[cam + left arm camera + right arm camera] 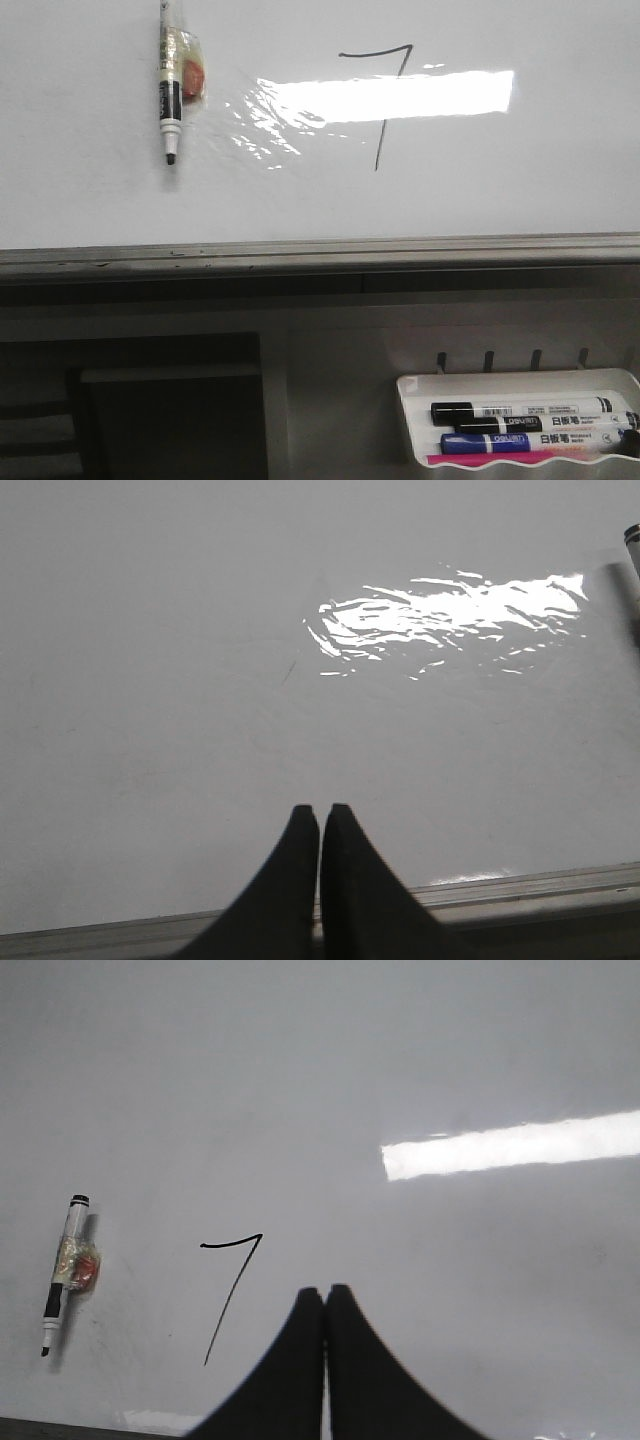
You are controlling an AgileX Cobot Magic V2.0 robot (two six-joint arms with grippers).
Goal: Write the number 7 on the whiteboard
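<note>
The whiteboard (90,190) fills the upper front view above its grey lower rail (320,250). A black number 7 (383,100) is drawn on it, partly crossed by glare; it also shows in the right wrist view (228,1290). A marker (170,95) with tape round its middle sticks to the board left of the 7, tip down; it also shows in the right wrist view (64,1272). My left gripper (320,810) is shut and empty, facing bare board. My right gripper (325,1292) is shut and empty, just beside the 7. Neither gripper shows in the front view.
A white plastic tray (415,430) at the lower right holds black and blue markers (520,412) and a pink strip. Hooks (490,360) stick out above it. A dark recess (170,410) lies under the rail at the lower left. Strong glare (390,98) streaks the board.
</note>
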